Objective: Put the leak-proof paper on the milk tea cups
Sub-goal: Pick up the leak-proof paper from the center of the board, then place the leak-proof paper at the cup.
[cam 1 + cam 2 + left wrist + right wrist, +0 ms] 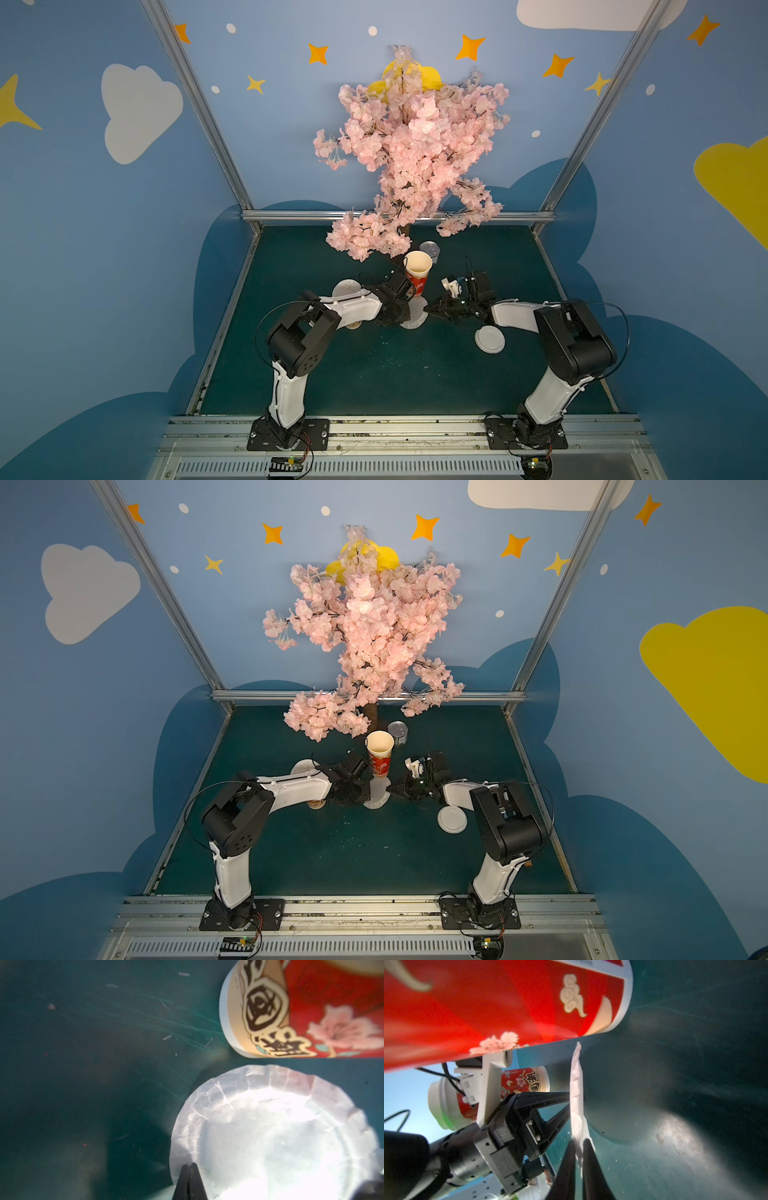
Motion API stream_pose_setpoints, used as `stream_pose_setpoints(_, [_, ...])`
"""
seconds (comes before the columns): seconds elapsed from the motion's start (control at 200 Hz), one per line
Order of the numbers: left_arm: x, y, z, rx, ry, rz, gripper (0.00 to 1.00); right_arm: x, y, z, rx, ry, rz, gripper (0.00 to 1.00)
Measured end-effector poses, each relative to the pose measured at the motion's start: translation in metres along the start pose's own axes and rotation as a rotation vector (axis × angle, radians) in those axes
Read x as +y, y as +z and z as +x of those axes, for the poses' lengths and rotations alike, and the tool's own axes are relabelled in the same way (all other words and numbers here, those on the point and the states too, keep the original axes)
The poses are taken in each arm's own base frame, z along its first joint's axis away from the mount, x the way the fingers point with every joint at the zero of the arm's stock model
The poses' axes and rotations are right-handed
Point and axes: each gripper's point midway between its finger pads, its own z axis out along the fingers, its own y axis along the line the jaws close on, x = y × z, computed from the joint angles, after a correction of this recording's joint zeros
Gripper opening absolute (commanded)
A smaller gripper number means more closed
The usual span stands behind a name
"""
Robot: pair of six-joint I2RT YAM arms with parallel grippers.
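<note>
One milk tea cup (417,274) (380,754), red-patterned with a cream inside, stands open behind both grippers. Just in front of its foot, a crinkled round sheet of leak-proof paper (417,313) (270,1136) is held between the two grippers. My left gripper (191,1164) is shut on one edge of the sheet. Opposite it, my right gripper (579,1141) is shut on the other edge, where the paper (576,1088) shows edge-on, raised off the mat. A second milk tea cup (525,1082) stands to the left of the left gripper, mostly hidden under the left forearm in both top views.
A white plastic lid (490,339) lies under the right forearm. Another white disc (347,289) lies behind the left arm; I cannot tell whether it is paper or lid. A small clear cup (430,250) and a blossom tree (407,166) stand at the back.
</note>
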Motion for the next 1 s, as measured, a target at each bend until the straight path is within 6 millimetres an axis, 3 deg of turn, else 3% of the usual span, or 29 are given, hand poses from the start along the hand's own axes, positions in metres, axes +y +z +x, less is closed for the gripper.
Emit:
stream_pose_setpoints(0.21, [0.002, -0.002, 0.002, 0.010, 0.000, -0.010, 0.06, -0.002, 0.000, 0.002, 0.006, 0.003, 0.007, 0.00])
stream_pose_setpoints(0.375, [0.006, -0.019, 0.006, 0.030, 0.003, -0.035, 0.16, 0.012, -0.010, 0.006, 0.006, -0.018, -0.012, 0.00])
stream_pose_setpoints(0.481, [-0.005, -0.052, -0.004, -0.010, 0.014, -0.005, 0.29, 0.035, -0.025, 0.010, -0.004, -0.065, -0.050, 0.00])
stream_pose_setpoints(0.691, [-0.038, -0.146, -0.039, -0.203, 0.052, 0.134, 0.46, 0.087, -0.062, 0.024, -0.021, -0.187, -0.134, 0.00])
stream_pose_setpoints(0.781, [-0.040, -0.177, -0.047, -0.272, 0.065, 0.163, 0.53, 0.108, -0.076, 0.027, -0.023, -0.228, -0.167, 0.00])
stream_pose_setpoints(0.856, [-0.038, -0.199, -0.051, -0.321, 0.071, 0.176, 0.67, 0.129, -0.085, 0.025, -0.027, -0.268, -0.201, 0.00])
stream_pose_setpoints(0.961, [-0.036, -0.226, -0.056, -0.381, 0.079, 0.191, 0.78, 0.158, -0.095, 0.017, -0.045, -0.320, -0.245, 0.00])
stream_pose_setpoints(1.001, [-0.035, -0.234, -0.057, -0.401, 0.082, 0.196, 0.87, 0.168, -0.098, 0.012, -0.053, -0.333, -0.260, 0.00])
